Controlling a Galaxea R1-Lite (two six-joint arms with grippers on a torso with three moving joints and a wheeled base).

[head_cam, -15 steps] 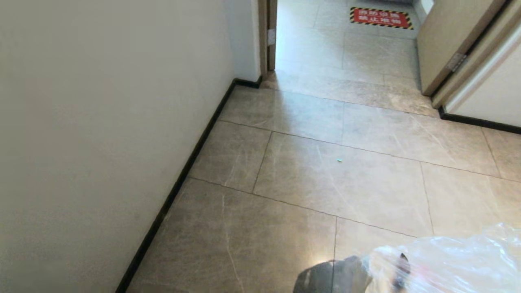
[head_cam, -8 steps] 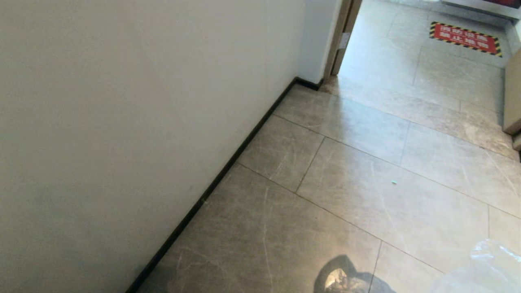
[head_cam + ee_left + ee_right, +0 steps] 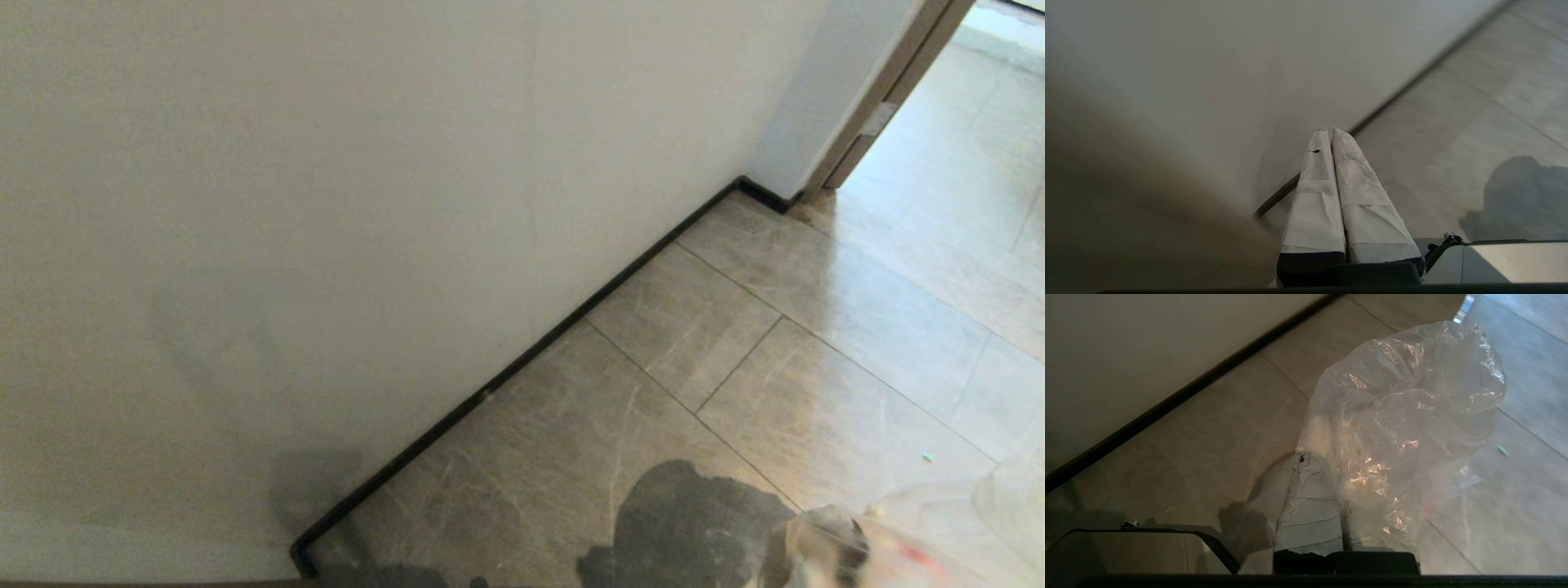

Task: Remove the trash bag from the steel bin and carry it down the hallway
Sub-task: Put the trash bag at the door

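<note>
Beside the wall (image 3: 326, 204), the view has swung toward it while the right gripper (image 3: 1327, 473), clamped on the bag (image 3: 1404, 404), carries on; left gripper (image 3: 1329, 131) closed, empty.

The right gripper (image 3: 1327, 465) has its white-taped fingers (image 3: 1308, 506) closed on the thin, crinkly clear plastic trash bag (image 3: 1404, 404) — above glossy grey-beige hallway floor tiles (image 3: 1208, 433), near a white wall's black skirting (image 3: 1180, 394).

Head view: angled down at white wall (image 3: 367, 204) and tiled floor (image 3: 735, 343). Wrist views: low, close behind each arm's jaws, sharing black skirting (image 3: 1392, 98) and floor.
</note>
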